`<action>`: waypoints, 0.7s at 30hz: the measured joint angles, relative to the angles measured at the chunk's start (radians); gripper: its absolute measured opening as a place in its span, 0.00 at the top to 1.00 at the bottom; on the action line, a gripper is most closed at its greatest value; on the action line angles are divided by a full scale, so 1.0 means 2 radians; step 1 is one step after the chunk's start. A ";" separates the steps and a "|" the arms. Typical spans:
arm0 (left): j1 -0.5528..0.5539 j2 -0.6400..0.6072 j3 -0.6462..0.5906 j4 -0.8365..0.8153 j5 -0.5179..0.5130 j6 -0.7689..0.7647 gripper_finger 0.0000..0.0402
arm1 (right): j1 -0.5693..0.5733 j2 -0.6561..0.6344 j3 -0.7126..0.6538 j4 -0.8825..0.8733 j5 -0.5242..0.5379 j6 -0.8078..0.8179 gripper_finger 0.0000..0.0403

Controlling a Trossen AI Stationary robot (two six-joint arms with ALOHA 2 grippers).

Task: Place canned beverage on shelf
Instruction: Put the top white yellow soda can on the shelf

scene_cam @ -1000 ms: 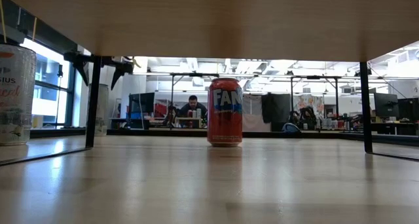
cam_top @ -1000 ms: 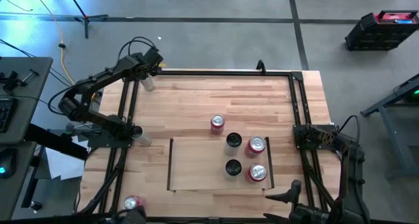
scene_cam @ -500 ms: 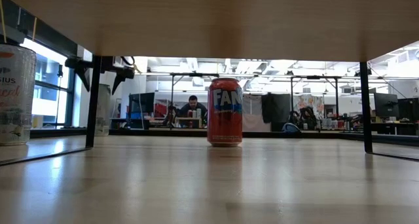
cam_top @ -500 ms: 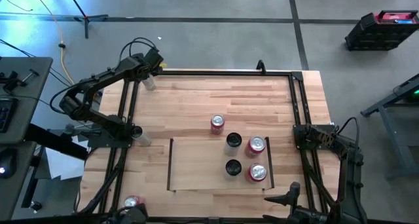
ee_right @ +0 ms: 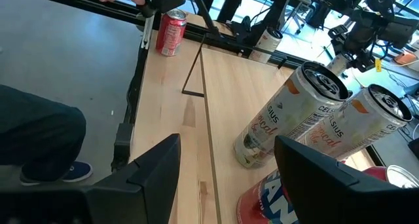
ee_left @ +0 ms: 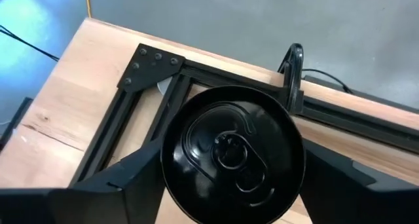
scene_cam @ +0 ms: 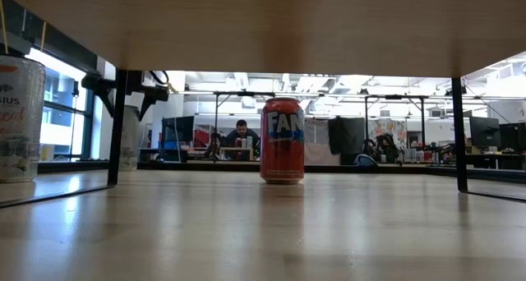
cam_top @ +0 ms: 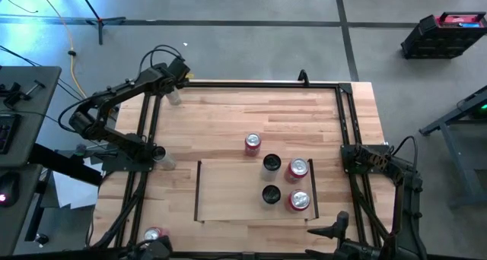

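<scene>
The left gripper [cam_top: 172, 89] is at the far left corner of the table [cam_top: 228, 115], lowered over a black-topped can [ee_left: 232, 153]. That can stands upright, long axis vertical, its lid and pull tab facing the wrist camera. The two dark fingers [ee_left: 127, 181] flank the can's sides; whether they press on it or stand just clear cannot be told.

The shelf [cam_top: 228, 193] stands raised over the near half of the table, long side running left to right, dark rails on its two short sides. Four cans stand upright on its right part: two black-topped [cam_top: 271, 163] and two red [cam_top: 297, 169]. A further red can [cam_top: 252, 144] stands upright on the table just beyond the shelf's far edge; in the low view it shows as an orange-red can. Another red can [cam_top: 154, 235] stands at the near left corner.

The right gripper [ee_right: 226, 165] waits at the near right of the table, jaws parted and holding nothing.

A person [scene_cam: 241, 135] sits in the room behind.
</scene>
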 joint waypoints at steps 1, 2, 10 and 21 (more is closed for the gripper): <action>0.001 0.000 0.000 0.001 0.002 0.000 0.32 | 0.000 0.000 0.000 0.000 0.000 0.000 0.43; 0.001 0.000 0.000 0.002 0.002 0.001 0.34 | 0.000 0.000 0.000 0.000 0.000 0.000 0.43; 0.000 0.000 0.001 0.004 0.006 0.025 0.37 | 0.000 0.000 0.000 -0.002 0.003 -0.008 0.43; -0.033 -0.060 0.006 -0.034 0.027 0.053 0.37 | 0.000 0.000 0.000 -0.003 0.003 -0.008 0.43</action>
